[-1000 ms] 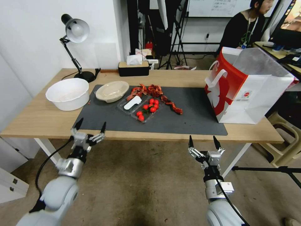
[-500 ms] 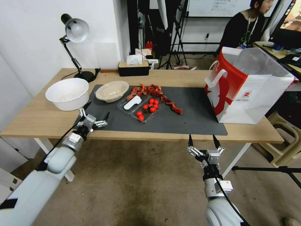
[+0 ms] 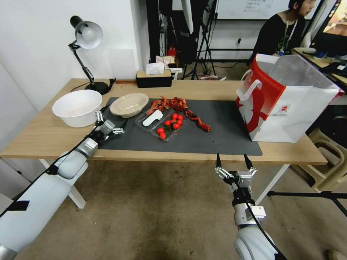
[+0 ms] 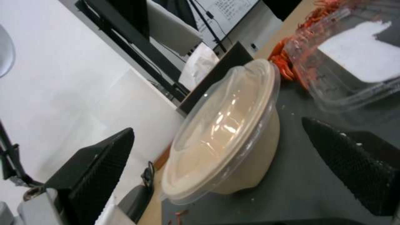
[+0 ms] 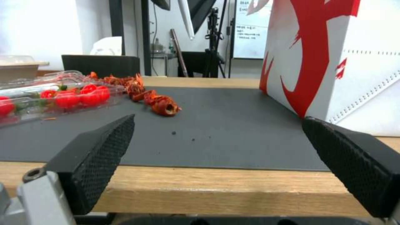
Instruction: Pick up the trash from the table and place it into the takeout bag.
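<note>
Beige dish (image 3: 129,104) sits on the worktop's (image 3: 43,135) grey mat (image 3: 217,133) beside the white bowl (image 3: 77,107); we see the left gripper (image 3: 113,119) released just short of it, right gripper (image 3: 233,161) released below the worktop edge

Bright, even room light, soft shadows. Head view bows outward at its edges. White glare streaks the shallow beige round dish's clear lid (image 4: 225,125); the near black gripper fingers (image 4: 96,168) blur.
</note>
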Available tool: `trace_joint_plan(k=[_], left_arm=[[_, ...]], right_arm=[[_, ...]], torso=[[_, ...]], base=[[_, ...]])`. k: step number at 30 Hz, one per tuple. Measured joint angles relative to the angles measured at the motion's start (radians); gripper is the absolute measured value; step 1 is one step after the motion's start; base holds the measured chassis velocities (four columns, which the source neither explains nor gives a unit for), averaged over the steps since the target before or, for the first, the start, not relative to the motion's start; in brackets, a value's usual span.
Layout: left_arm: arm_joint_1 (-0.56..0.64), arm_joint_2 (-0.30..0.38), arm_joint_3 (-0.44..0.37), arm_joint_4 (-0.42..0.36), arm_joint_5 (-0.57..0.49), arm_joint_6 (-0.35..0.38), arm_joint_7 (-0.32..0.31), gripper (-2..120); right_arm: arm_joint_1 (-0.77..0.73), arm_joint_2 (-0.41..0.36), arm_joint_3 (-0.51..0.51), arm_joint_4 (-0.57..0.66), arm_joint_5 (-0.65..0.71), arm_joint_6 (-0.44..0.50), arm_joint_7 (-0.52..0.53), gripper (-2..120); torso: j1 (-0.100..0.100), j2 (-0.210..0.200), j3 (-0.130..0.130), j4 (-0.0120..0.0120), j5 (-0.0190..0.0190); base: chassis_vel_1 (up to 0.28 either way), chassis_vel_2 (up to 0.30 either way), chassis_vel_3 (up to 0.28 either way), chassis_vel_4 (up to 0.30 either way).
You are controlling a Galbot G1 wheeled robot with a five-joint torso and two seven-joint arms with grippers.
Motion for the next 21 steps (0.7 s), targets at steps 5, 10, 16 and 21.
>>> trace_joint_plan(k=[5,10,16,21], left_arm=[[-0.040,0.004,0.022,0.022,0.022,-0.006,0.007,100],[-0.087,0.012,0.058,0.050,0.028,-0.008,0.010,92],[-0.165,0.017,0.131,0.117,0.039,-0.015,0.021,85],[-0.213,0.008,0.181,0.170,0.047,-0.019,0.027,81]], right_arm=[[0.004,0.005,-0.003,-0.002,-0.004,-0.001,0.000,100],[0.009,0.010,-0.007,-0.003,-0.008,-0.003,0.000,100],[0.010,0.012,-0.007,-0.003,-0.011,-0.006,0.002,100],[0.008,0.012,-0.002,-0.003,-0.011,-0.006,0.005,100]], torso=[[0.000,0.000,0.000,0.0001,-0.0003],[0.000,0.000,0.000,0.0001,-0.0002],[0.000,0.000,0.000,0.0000,-0.0002],[0.000,0.000,0.000,0.0001,-0.0002]], base=[[0.000,0.000,0.000,0.000],[0.000,0.000,0.000,0.000],[0.000,0.000,0.000,0.000],[0.000,0.000,0.000,0.000]])
